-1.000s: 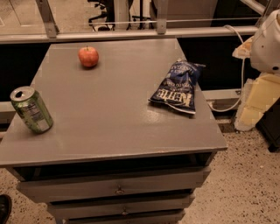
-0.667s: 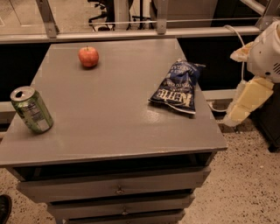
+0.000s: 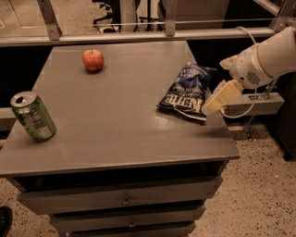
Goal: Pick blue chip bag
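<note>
tool (image 3: pixel 210 106) hangs just beside the blue chip bag (image 3: pixel 185 90), spread wide open.

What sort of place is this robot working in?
Probably an office or lab: rolling chairs behind, a grey drawer cabinet, speckled floor. The tool hovers beside the blue chip bag.

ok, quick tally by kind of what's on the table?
blue chip bag: 1
apple: 1
green can: 1
Total: 3
The gripper is at the right edge of the table, just beside the bag's right side.
</note>
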Available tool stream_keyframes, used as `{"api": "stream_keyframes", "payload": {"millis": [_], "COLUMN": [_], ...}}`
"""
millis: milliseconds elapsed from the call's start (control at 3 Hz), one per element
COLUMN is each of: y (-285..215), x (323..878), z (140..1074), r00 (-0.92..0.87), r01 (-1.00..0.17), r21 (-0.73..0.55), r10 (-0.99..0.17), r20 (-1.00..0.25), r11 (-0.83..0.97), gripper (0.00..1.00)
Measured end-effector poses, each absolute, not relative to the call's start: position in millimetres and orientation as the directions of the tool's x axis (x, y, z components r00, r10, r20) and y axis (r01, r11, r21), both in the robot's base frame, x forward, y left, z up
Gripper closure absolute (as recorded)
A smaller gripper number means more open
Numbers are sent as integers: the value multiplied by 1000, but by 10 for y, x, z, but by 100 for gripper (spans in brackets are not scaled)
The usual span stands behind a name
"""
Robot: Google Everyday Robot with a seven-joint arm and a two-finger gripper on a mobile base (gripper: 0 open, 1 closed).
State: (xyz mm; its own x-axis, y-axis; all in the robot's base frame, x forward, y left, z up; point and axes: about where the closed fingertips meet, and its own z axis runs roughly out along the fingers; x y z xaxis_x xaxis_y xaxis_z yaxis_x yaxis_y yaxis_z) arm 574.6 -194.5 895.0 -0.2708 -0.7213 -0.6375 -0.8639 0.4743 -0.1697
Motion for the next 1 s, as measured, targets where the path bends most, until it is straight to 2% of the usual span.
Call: {"api": "stream_keyframes", "payload": {"millis": [333, 667, 1000], "y": [-1820, -1725, -1698], "x": [6065, 6281, 6418], "z": [8721, 8551, 8510], "r00": [-280, -294, -296], "r01": [-856, -840, -824], "r21": [-139, -125, -136], "r10": [-671, -638, -623], "r20": [-686, -712, -724], "r11": [498, 528, 550], "gripper": [0, 15, 39]}}
